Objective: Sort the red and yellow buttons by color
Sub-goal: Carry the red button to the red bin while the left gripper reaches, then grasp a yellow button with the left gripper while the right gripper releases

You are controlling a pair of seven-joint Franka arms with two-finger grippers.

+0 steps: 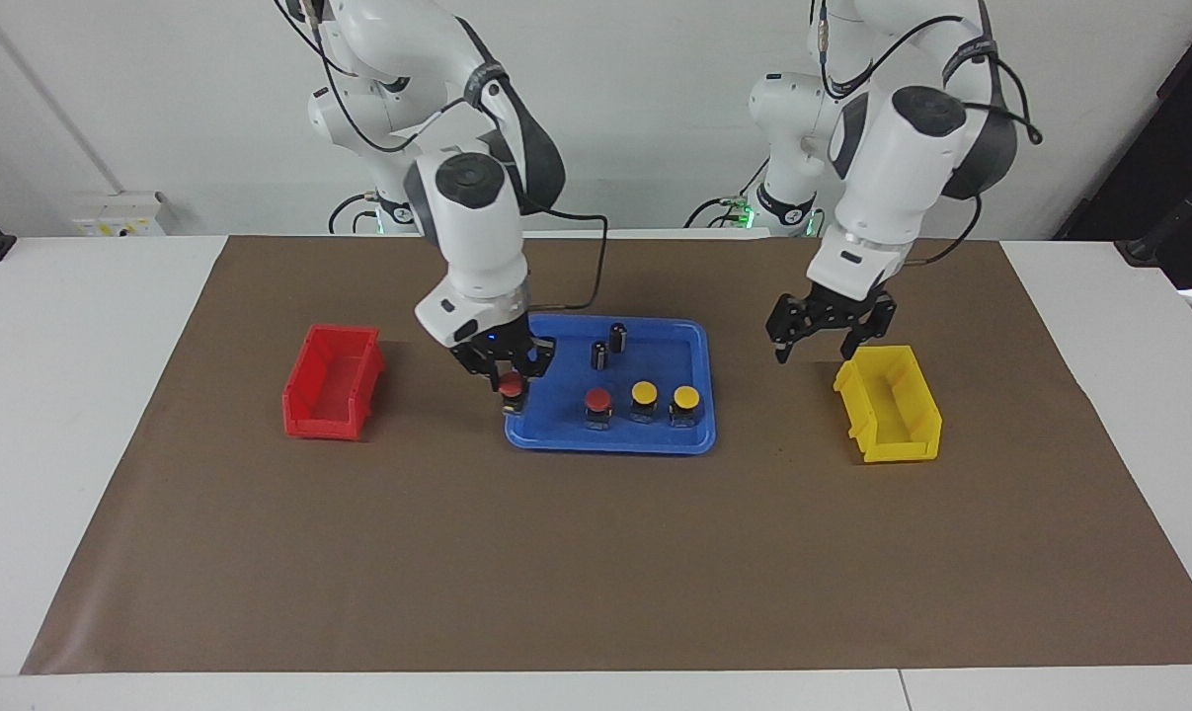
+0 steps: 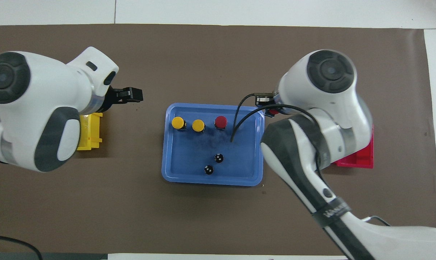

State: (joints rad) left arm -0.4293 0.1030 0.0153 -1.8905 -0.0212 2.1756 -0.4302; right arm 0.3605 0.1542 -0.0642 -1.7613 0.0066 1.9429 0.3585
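Brown matting [image 1: 457,553] carries a blue tray [image 1: 694,341] with one red button [image 1: 597,400] and two yellow buttons [image 1: 643,394]. Right gripper [image 1: 513,380] clenches another red button [image 1: 512,383] over the tray's edge; left gripper [image 1: 821,334] moves, spread, near the yellow bin [image 1: 897,420].

I see a blue tray [image 1: 699,341], two yellow-capped buttons [image 1: 644,393] and two red-capped ones [image 1: 597,399], a red bin [image 1: 332,396], a yellow bin [image 1: 890,405], brown mat [image 1: 596,553].
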